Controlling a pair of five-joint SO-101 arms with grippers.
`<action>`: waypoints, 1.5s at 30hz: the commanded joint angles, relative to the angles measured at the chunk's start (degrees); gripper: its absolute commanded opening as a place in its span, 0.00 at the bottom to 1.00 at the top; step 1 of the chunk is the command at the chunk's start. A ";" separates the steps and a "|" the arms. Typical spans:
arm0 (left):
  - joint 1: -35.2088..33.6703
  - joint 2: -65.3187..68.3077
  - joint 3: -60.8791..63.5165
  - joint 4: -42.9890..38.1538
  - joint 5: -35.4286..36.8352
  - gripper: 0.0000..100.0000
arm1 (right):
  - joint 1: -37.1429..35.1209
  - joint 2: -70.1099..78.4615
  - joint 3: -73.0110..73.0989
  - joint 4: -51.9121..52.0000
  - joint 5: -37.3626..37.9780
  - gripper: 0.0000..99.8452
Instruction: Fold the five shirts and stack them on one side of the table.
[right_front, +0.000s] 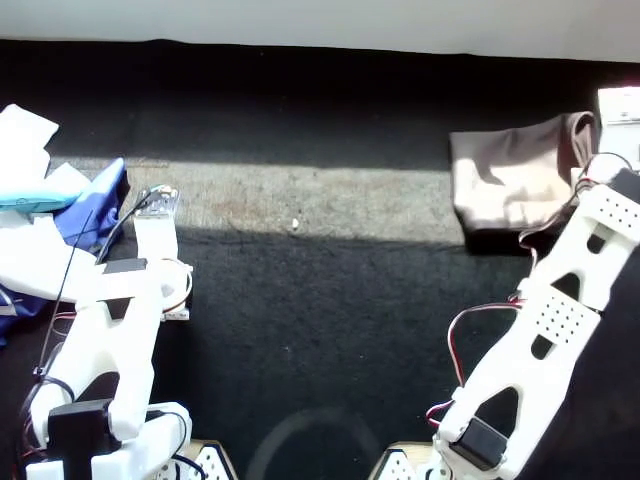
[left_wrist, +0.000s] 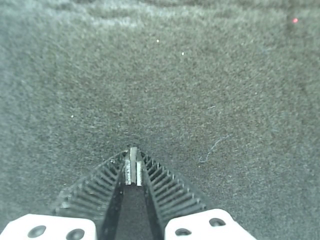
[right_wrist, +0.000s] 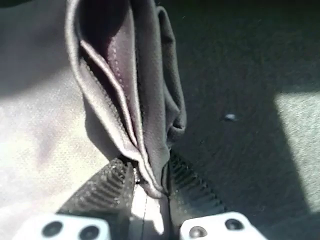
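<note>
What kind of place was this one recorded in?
Probably an indoor robot test bench: a table with a dark felt-like cover, two white arms fixed at its near edge, a loose pile of shirts at one side and a folded beige shirt at the other.

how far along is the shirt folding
Early. One beige shirt looks folded at the right of the table, and the right gripper is shut on its edge. The left gripper is shut over bare table. The white and blue shirts heaped at left are unfolded.
</note>
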 joint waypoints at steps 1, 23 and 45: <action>-0.66 -0.75 0.04 -1.32 -0.26 0.01 | 0.48 -0.92 -2.51 -4.26 2.81 0.01; -2.33 -5.49 -9.71 10.20 -0.18 0.01 | 1.89 -8.40 -11.21 9.19 -13.27 0.30; -30.46 -14.29 -28.62 26.90 -0.44 0.29 | -2.95 -35.56 -10.77 34.42 -16.79 0.30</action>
